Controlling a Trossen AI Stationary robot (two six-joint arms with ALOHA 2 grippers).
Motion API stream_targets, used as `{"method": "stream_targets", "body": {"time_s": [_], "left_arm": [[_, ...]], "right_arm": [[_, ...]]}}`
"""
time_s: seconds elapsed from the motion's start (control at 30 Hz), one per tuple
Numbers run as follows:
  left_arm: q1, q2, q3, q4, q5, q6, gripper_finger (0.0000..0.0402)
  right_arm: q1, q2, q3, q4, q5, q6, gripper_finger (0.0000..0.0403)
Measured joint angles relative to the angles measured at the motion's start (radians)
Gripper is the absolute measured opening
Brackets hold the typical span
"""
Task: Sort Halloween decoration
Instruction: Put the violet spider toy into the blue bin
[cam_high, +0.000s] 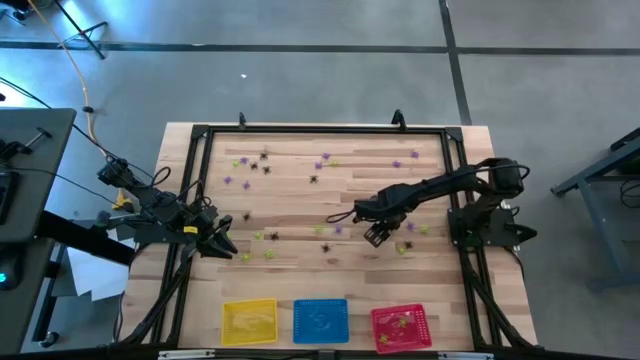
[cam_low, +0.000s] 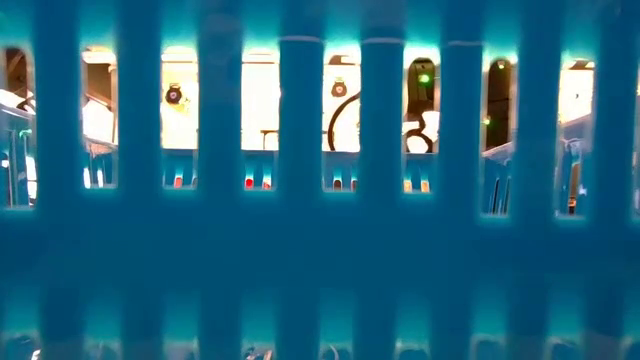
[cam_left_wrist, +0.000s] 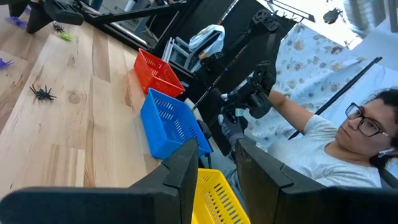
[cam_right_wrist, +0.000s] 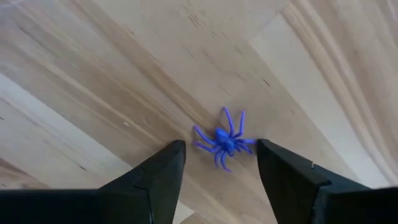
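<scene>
Small spider trinkets in black, purple and yellow-green lie scattered over the wooden table (cam_high: 300, 200). My right gripper (cam_high: 378, 235) points down at the table's right middle, open. In the right wrist view its fingers (cam_right_wrist: 221, 162) stand on either side of a purple spider (cam_right_wrist: 224, 140) that lies flat on the wood. One spider leg comes close to a fingertip (cam_right_wrist: 264, 149); I cannot tell whether they touch. My left gripper (cam_high: 225, 245) waits level at the table's left side, open (cam_left_wrist: 217, 168), with nothing between its fingers.
Yellow (cam_high: 249, 322), blue (cam_high: 321, 320) and red (cam_high: 401, 328) mesh baskets stand in a row at the near edge; the red one holds a few trinkets. The blue basket's wall (cam_low: 320, 250) fills the low view. A person (cam_left_wrist: 348, 137) sits beyond the near edge.
</scene>
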Motion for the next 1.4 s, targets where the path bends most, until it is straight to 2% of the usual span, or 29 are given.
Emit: {"method": "stream_targets", "body": {"time_s": [0.13,0.37,0.43,0.6,0.83,1.07,1.23,1.4], "left_arm": [[0.000,0.000,0.000,0.000,0.000,0.000,0.0094],[0.000,0.000,0.000,0.000,0.000,0.000,0.0094],[0.000,0.000,0.000,0.000,0.000,0.000,0.0094],[0.000,0.000,0.000,0.000,0.000,0.000,0.0094],[0.000,0.000,0.000,0.000,0.000,0.000,0.0094],[0.000,0.000,0.000,0.000,0.000,0.000,0.0094],[0.000,0.000,0.000,0.000,0.000,0.000,0.0094],[0.000,0.000,0.000,0.000,0.000,0.000,0.0094]], "right_arm": [[0.002,-0.004,0.008,-0.004,-0.007,0.005,0.0151],[0.001,-0.023,0.003,0.006,-0.043,0.033,0.0028],[0.007,-0.024,0.003,0.008,-0.044,0.033,0.0015],[0.027,-0.037,0.003,0.010,-0.042,0.059,0.0016],[0.064,-0.132,-0.001,-0.002,-0.041,0.103,0.0017],[0.073,-0.206,0.001,-0.023,0.041,0.129,0.0036],[0.049,-0.208,0.001,-0.072,0.082,0.097,0.0063],[0.016,-0.209,0.001,-0.137,0.108,0.057,0.0111]]}}
